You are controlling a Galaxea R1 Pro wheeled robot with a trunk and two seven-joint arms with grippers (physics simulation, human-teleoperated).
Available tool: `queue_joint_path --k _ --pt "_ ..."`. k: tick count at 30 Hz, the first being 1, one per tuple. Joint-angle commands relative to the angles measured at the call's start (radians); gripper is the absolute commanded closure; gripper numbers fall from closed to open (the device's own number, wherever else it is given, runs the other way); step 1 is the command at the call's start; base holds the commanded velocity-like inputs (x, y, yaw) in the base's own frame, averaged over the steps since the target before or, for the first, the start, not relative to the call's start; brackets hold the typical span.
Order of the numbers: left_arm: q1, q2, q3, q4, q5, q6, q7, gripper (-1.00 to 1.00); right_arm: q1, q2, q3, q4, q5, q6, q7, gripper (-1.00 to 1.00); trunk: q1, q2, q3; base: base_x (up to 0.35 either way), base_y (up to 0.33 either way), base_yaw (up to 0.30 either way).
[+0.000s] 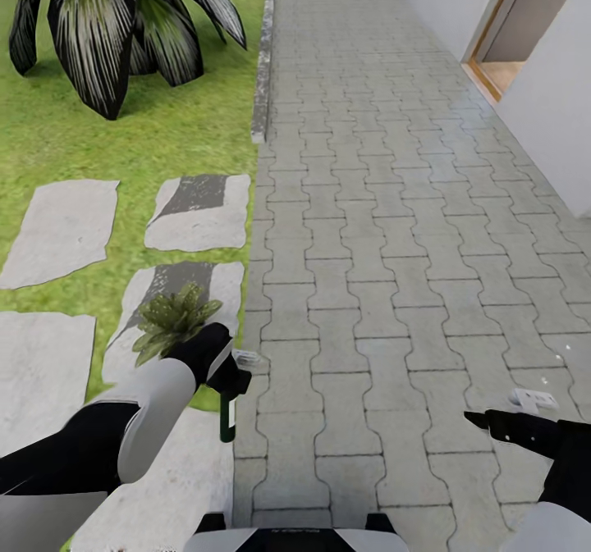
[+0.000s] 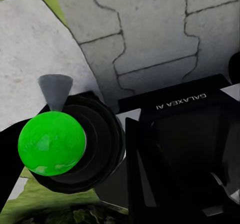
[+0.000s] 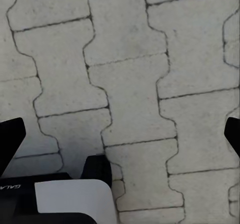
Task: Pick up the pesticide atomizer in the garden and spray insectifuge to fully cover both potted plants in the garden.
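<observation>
My left gripper (image 1: 220, 378) is shut on the pesticide atomizer (image 1: 226, 417). Its dark green bottle hangs downward over the edge between lawn and paving. In the left wrist view the atomizer (image 2: 50, 143) appears end-on as a bright green round shape with a grey nozzle cone (image 2: 55, 91) beside it. A potted plant (image 1: 174, 319), a low rosette of pointed olive leaves, sits on a stepping stone just behind and left of that gripper. My right gripper (image 1: 486, 419) hovers open over the paving (image 3: 125, 94) at lower right, empty.
A large striped-leaf palm plant (image 1: 107, 19) stands on the lawn at top left. Grey stepping stones (image 1: 61, 228) cross the grass. A stone kerb (image 1: 261, 68) divides the lawn from the grey paving (image 1: 386, 207). A white wall with a doorway (image 1: 509, 35) lies at right.
</observation>
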Motion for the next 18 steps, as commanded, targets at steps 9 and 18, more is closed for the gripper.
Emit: queue_joint_path --k 9,18 --pt "0.026 0.000 0.004 -0.001 -0.009 -0.001 -0.008 1.00 -0.001 0.000 -0.002 -0.001 0.004 0.006 0.006 -1.00 0.000 0.000 0.008 -0.001 -0.001 0.253" --pt "0.044 0.002 -0.004 -0.001 -0.016 -0.001 -0.004 1.00 -0.001 0.000 -0.002 -0.001 0.004 0.007 0.006 -1.00 0.000 0.000 0.016 0.000 0.000 0.253"
